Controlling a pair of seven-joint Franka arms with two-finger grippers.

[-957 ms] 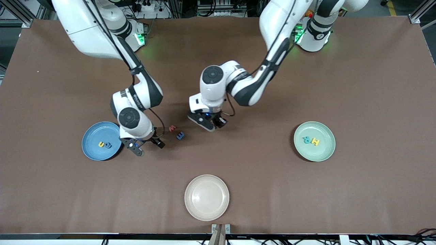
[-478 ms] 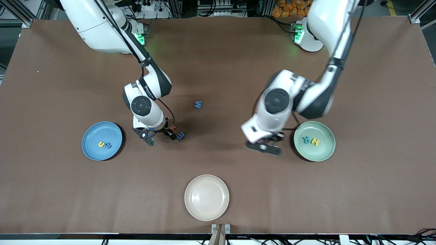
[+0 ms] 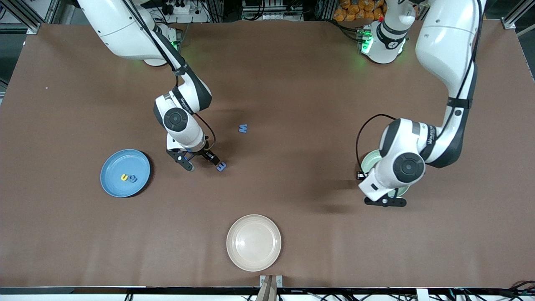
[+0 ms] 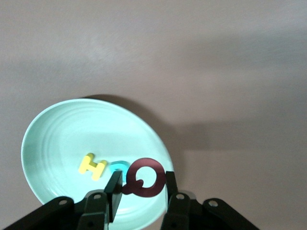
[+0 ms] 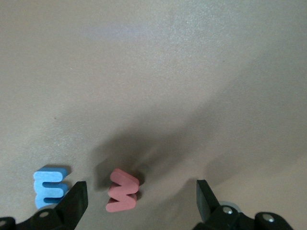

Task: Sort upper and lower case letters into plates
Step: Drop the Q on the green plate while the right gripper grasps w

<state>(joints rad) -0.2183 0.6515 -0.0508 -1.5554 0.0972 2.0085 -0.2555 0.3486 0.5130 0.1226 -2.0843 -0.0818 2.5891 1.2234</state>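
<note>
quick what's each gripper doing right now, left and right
Left gripper: shut on the dark red Q, over the mint green plate.
Right gripper: open, empty, around the red w.

Robotics lab, brown-covered table [image 3: 292, 75], aluminium frame [image 3: 25, 16], cables [image 3: 267, 10]

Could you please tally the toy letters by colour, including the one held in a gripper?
Yellow: 2 (yellow letter in the blue plate, H in the green plate)
Blue: 3 (blue letter in the blue plate, W, E)
Red: 2 (w beside the E, Q in the left gripper)
Teal: 1 (teal letter in the green plate)
Total: 8
</note>
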